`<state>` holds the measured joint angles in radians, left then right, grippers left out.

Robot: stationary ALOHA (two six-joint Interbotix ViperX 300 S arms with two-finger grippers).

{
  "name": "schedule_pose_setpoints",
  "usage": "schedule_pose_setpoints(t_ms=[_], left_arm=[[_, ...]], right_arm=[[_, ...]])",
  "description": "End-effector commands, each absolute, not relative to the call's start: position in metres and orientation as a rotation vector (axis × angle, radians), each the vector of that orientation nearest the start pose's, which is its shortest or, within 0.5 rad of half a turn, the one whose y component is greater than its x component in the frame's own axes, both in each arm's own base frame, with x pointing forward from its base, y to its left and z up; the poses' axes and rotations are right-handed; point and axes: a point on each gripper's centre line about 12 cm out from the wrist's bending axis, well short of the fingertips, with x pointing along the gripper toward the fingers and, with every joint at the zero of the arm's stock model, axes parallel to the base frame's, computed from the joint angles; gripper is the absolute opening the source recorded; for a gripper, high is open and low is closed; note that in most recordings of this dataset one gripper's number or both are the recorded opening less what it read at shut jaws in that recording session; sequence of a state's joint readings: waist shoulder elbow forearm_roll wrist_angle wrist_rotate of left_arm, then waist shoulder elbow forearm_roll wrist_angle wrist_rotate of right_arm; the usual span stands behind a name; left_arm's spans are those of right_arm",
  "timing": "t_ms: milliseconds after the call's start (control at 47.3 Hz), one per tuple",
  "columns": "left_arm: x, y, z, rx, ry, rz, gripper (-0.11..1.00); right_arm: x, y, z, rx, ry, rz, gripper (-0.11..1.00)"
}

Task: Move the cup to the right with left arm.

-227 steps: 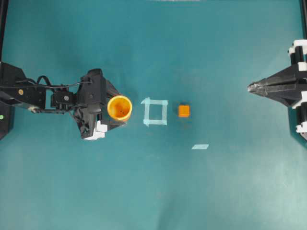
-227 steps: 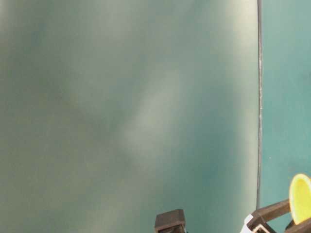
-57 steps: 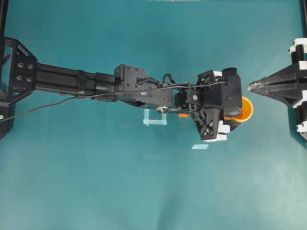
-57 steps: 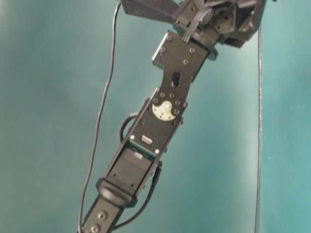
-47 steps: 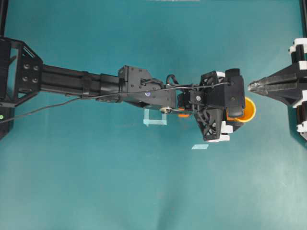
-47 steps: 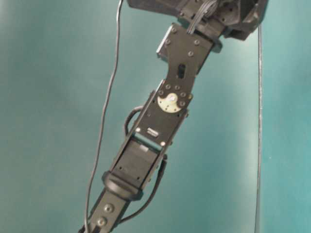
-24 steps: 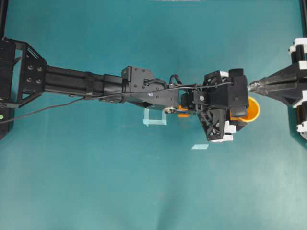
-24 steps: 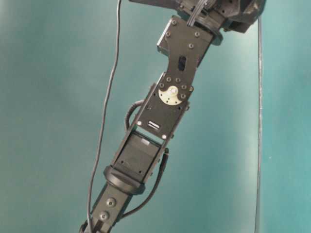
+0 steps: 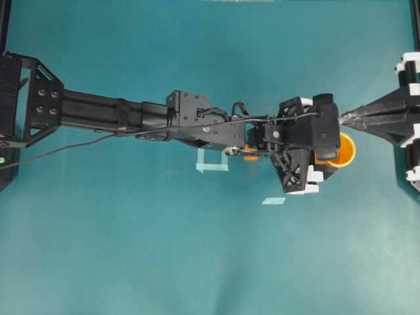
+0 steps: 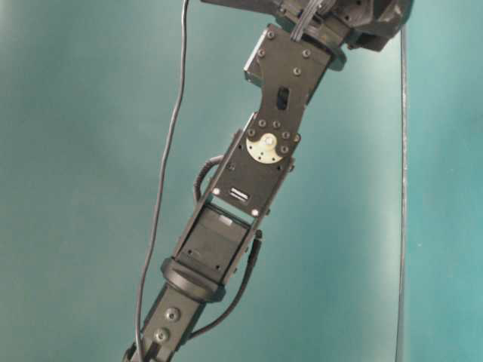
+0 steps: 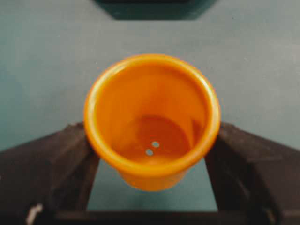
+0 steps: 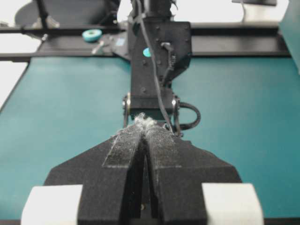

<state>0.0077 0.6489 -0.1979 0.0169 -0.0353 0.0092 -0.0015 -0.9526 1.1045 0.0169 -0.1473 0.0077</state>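
Observation:
The orange cup (image 9: 346,150) is held in the air over the right of the teal table, mostly hidden under my left gripper (image 9: 332,151). In the left wrist view the cup (image 11: 152,119) sits upright between the two black fingers (image 11: 65,161), which press its sides just below the rim; my left gripper (image 11: 151,140) is shut on it. The long left arm (image 10: 260,166) stretches across the table. My right gripper (image 9: 343,119) is shut with nothing in it, its tip just above the cup; its pads (image 12: 124,145) meet in the right wrist view.
A small orange cube (image 9: 251,153) peeks out under the left arm's wrist. A pale tape square (image 9: 211,164) lies partly under the arm, and a short tape strip (image 9: 273,201) lies below the gripper. The right gripper's body is at the right edge.
Since a second ago the left arm has carried the cup slightly further right, toward the right gripper's tip. Over the last half second nothing has moved.

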Motion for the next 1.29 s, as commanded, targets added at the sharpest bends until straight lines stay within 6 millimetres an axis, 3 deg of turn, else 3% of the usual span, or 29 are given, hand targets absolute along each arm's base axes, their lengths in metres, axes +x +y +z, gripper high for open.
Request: schedule_pose_setpoints(t_ms=[0,1268], left_arm=[[0.6109,0.0055,0.1790,0.024,0.358,0.004,0.69],[0.6129,0.0055,0.1832,0.024,0.316,0.004,0.65]], right_arm=[[0.2067,-0.0006,0.3180,0.023,-0.035,-0.004,0.00],[0.2067,-0.0006,0.3186,0.023,-0.037,-0.004,-0.01]])
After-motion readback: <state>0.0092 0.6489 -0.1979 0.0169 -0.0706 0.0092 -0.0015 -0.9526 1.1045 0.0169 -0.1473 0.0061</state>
